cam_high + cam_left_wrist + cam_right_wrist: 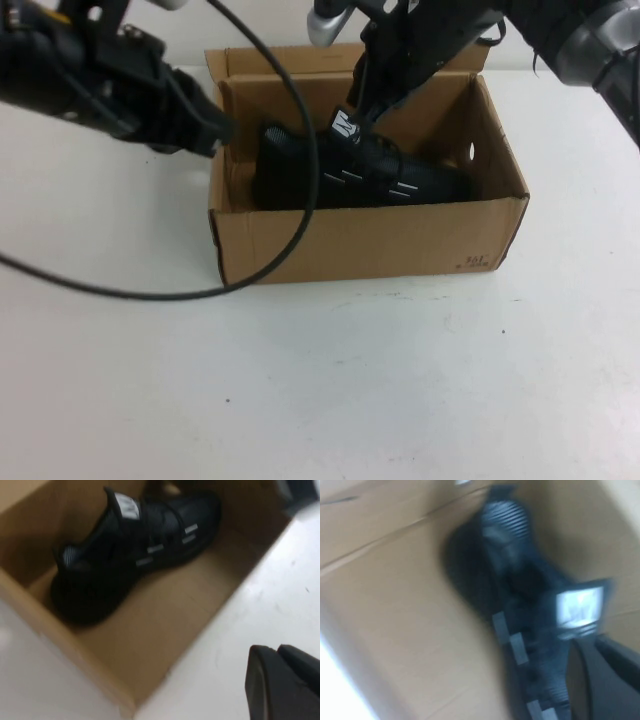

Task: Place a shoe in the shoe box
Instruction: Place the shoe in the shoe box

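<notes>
The black shoe (350,170) lies inside the brown shoe box (370,240), white tongue label (344,125) up, heel toward the box's left end. It also shows in the left wrist view (135,545) and the right wrist view (520,595). My right gripper (362,108) reaches down into the box from the far right, right at the tongue label. My left gripper (218,128) is in the air well above the box's left wall. In the left wrist view it hangs over the white table beside the box (165,625).
The box stands on a white table (320,380) with its flaps open at the back. It has a round hole (472,152) in its right wall and dark print (472,262) at the front right. A black cable (150,292) loops across the table at the left.
</notes>
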Motion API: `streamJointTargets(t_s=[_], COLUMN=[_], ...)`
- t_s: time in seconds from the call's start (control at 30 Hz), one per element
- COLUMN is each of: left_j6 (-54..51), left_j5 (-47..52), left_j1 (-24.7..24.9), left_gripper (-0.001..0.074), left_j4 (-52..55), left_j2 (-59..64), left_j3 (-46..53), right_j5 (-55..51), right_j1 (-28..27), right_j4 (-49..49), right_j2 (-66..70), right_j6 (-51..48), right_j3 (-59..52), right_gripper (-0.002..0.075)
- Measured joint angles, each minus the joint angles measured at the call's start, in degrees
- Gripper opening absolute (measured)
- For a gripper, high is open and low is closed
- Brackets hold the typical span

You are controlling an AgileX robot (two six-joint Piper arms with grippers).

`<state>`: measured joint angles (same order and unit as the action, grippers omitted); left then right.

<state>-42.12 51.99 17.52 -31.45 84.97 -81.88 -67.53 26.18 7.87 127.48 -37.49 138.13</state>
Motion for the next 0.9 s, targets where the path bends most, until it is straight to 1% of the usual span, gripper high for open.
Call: streamJointTargets(t_s=[0.07, 0.17, 0.33, 0.43, 0.57, 0.77, 0.9], left_j6=[-2.93, -4.89, -1.25, 3.02, 5.60, 6.31, 6.40], left_j5=[-1.26, -2.68, -5.89, -6.71, -6.58, -7.04, -7.25], left_j1=[0.00, 0.83, 5.09, 7.97, 10.09, 10.91, 10.91], left_gripper=[-0.0001, -0.0001, -0.0001, -0.0001, -0.0001, -0.0001, -0.0001], left_j4=[-1.94, -1.79, 6.41, 12.56, 15.04, 15.53, 15.33], left_j2=[3.91, 9.46, 16.88, 21.23, 26.25, 28.57, 28.83], left_j3=[-2.06, -5.35, -9.49, -11.48, -12.20, -12.59, -12.59], right_j5=[-2.50, -3.73, -3.94, -4.08, -4.11, -3.99, -3.88], right_j1=[-0.09, -0.94, -3.63, -4.24, -4.24, -4.14, -4.14], right_j4=[1.43, 2.98, 3.32, 3.77, 5.56, 7.19, 4.90], right_j2=[0.14, 1.44, 4.03, 4.15, 4.33, 5.76, 6.40], right_j6=[1.27, 6.00, 12.18, 12.78, 12.91, 12.91, 14.13], right_j3=[0.15, 0.18, -0.36, -1.32, -1.32, -3.20, -6.64], right_gripper=[-0.0010, -0.0014, -0.0016, -0.0016, -0.0017, -0.0016, -0.0016])
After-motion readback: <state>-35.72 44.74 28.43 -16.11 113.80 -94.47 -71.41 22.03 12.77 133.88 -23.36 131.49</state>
